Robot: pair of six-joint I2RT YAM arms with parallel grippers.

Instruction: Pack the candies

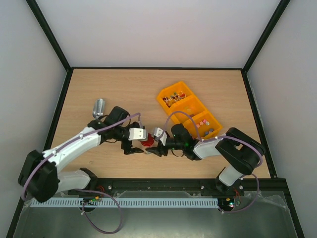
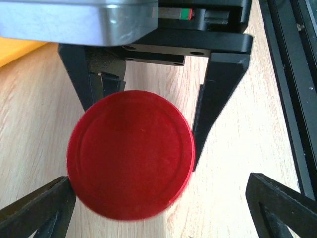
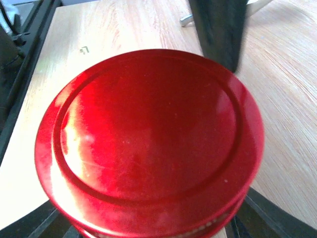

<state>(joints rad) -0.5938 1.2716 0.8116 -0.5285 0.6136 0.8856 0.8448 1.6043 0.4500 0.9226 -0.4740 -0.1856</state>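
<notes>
Jaws of the left gripper [image 2: 158,181] stand wide open and hold nothing: one finger lies close by the rim of the red lid [image 2: 131,153], the other well clear of it. Beyond that arm, to the far left, a small silver scoop [image 1: 99,106] rests on the bench [image 1: 99,84], apart from everything else.

Between the two arms, toward the near edge, sits the red lid. A second edge shows just under its rim in the right wrist view, but whatever it caps is hidden. Jaws of the right gripper [image 3: 156,218] are closed partway around it, one finger on each side. They appear to grip it at or just under that rim.

Farther right and back, the orange tray [image 1: 160,97] holds the candies [image 1: 173,97] in its far and near compartments.

No sweets lie loose on the bench, and any under the lid cannot be seen. With so many in the tray, packing looks far from done: opening, filling and closing all seem left.
</notes>
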